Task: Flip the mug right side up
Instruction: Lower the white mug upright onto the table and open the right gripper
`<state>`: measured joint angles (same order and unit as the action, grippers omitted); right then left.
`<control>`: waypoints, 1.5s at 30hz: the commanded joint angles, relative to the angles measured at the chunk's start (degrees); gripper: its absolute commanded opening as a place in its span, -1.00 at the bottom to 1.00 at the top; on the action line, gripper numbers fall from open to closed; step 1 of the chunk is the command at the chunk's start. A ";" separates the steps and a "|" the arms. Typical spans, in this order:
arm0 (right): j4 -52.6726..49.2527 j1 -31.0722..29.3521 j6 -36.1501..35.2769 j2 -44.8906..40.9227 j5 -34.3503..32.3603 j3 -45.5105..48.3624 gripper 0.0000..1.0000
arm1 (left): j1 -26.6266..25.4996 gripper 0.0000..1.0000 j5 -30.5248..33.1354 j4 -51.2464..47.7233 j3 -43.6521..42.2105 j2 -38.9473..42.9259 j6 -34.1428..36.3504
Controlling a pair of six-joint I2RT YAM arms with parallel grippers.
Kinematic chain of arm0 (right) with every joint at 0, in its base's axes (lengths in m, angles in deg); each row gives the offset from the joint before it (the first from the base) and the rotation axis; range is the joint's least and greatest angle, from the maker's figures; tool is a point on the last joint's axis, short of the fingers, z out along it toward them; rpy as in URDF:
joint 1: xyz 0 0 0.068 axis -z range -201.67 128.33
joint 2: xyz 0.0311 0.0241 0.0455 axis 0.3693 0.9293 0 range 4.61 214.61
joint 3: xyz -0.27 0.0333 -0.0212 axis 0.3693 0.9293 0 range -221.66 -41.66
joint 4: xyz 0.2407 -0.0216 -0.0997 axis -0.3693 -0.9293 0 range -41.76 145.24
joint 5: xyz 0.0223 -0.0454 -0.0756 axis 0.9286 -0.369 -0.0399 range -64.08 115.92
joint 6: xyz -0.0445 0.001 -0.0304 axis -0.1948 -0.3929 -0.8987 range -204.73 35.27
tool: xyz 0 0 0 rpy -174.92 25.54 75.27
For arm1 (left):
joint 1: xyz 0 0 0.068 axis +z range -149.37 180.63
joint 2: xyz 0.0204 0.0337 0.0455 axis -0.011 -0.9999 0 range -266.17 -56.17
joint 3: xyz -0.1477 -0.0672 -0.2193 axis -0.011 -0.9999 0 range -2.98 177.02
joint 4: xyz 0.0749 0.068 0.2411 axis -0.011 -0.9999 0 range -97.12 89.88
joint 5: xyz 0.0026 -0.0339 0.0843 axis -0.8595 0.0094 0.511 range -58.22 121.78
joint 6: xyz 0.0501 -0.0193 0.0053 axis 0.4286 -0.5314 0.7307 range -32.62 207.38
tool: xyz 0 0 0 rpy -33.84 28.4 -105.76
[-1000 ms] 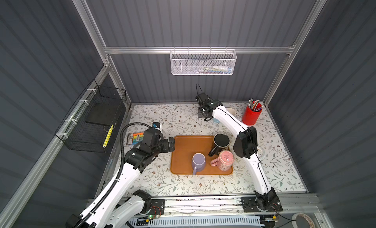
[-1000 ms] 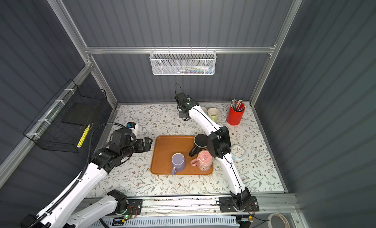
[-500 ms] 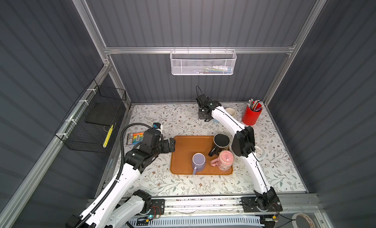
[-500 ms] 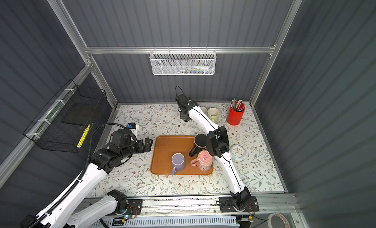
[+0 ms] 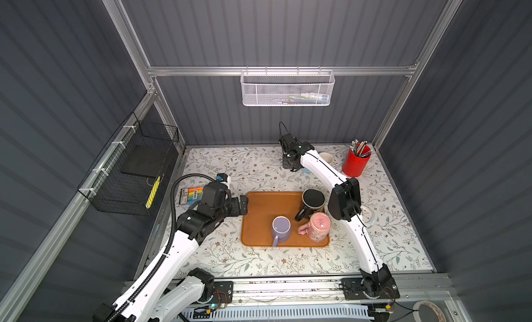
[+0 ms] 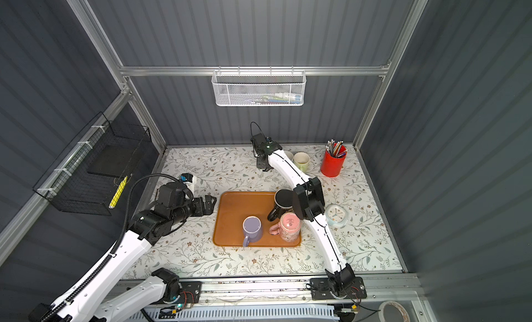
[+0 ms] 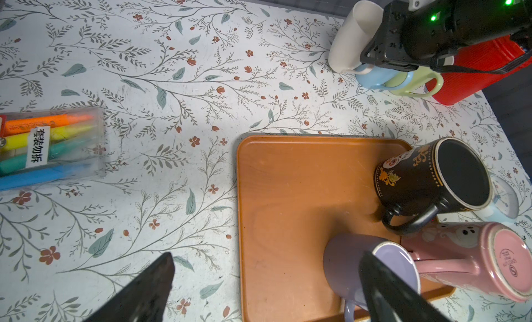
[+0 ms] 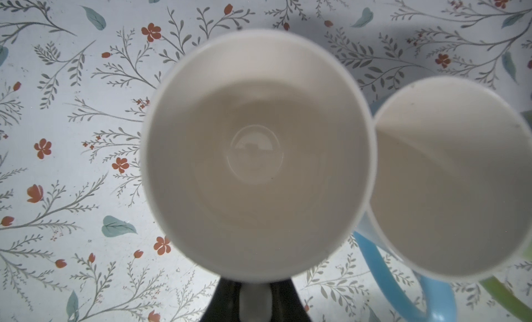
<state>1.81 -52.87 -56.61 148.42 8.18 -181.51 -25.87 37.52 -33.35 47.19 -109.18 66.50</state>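
My right gripper [image 8: 256,294] is shut on the handle of a white mug [image 8: 256,150] at the back of the table. The mug's mouth faces up at the wrist camera. In the left wrist view the white mug [image 7: 354,35] stands beside the gripper body. In both top views the right gripper [image 5: 290,162] [image 6: 263,163] hides it. My left gripper [image 5: 244,205] [image 7: 267,257] stands open at the left edge of the orange tray [image 5: 264,202]. On the tray, a pink mug [image 5: 319,225] sits bottom up, next to a purple mug [image 5: 281,228] and a black mug [image 5: 313,199].
A blue mug [image 8: 449,174] touches the white mug, with a pale green mug [image 5: 326,158] and a red pencil cup [image 5: 355,161] beyond. A small clock [image 5: 367,215] lies right of the tray. A marker box [image 5: 190,195] lies by the left arm.
The right arm's elbow has shifted slightly toward the back with the white mug still held. The left arm has not moved.
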 commanded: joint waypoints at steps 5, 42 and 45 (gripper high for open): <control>1.14 0.16 0.40 0.77 -0.49 1.52 -1.00 | 0.31 0.99 -0.74 0.44 -0.54 0.45 1.64; 4.78 -0.09 -0.71 -6.84 0.63 13.30 0.00 | 0.31 0.99 -4.23 0.87 -0.91 0.11 4.60; 5.65 -0.14 -0.87 -8.42 1.30 14.83 0.05 | 0.31 0.97 -4.80 0.89 -0.94 -0.15 5.22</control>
<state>6.64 -52.90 -57.13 143.65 8.88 -167.80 -25.87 34.33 -33.33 47.08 -109.18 69.80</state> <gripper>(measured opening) 0.520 0.990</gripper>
